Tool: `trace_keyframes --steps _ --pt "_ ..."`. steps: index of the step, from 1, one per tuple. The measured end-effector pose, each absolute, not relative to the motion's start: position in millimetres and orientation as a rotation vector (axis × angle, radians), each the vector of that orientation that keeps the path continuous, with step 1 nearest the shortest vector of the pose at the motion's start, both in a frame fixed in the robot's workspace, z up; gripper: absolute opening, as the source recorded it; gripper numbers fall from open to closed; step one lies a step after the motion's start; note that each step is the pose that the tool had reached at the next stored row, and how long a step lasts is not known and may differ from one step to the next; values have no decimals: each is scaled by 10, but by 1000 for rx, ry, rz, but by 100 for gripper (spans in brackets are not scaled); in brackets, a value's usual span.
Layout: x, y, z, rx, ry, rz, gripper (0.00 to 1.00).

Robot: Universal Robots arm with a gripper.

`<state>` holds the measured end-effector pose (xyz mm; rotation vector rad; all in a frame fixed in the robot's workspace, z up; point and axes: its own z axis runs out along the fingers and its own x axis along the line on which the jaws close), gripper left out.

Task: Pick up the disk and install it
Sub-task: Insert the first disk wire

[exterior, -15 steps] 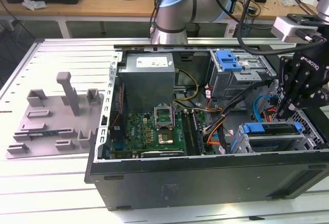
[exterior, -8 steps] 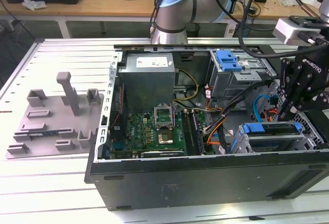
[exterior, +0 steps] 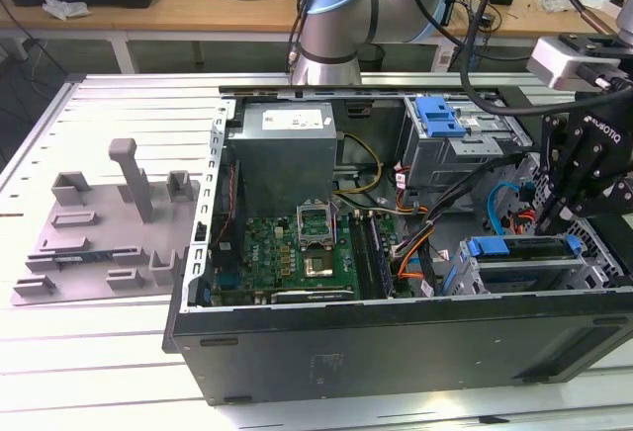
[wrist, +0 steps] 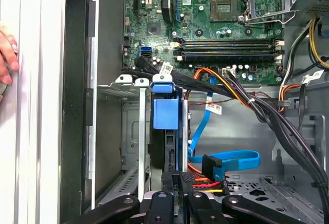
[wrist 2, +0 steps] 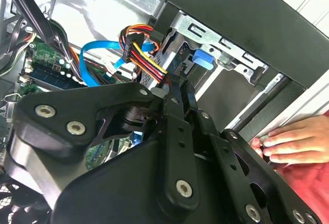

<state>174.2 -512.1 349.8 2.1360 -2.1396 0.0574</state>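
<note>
Disk [wrist: 165, 113] sits in the case's [exterior: 396, 352] corner drive cage [wrist: 131, 82], my hand [wrist: 179, 176] at its end; can't tell my grip.

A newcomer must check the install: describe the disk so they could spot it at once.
Find the open black computer case on the slatted table; at its corner on the exterior view's right sits a grey drive cage. The disk stands on edge in it, close to the gripper; its blue plastic bracket marks it off from the empty slot beside it.
</note>
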Motion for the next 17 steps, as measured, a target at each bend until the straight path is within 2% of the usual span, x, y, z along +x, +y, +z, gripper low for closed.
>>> trace_keyframes --steps 17 --pt "1742 -5160 3498 2164 -2122 56 17"
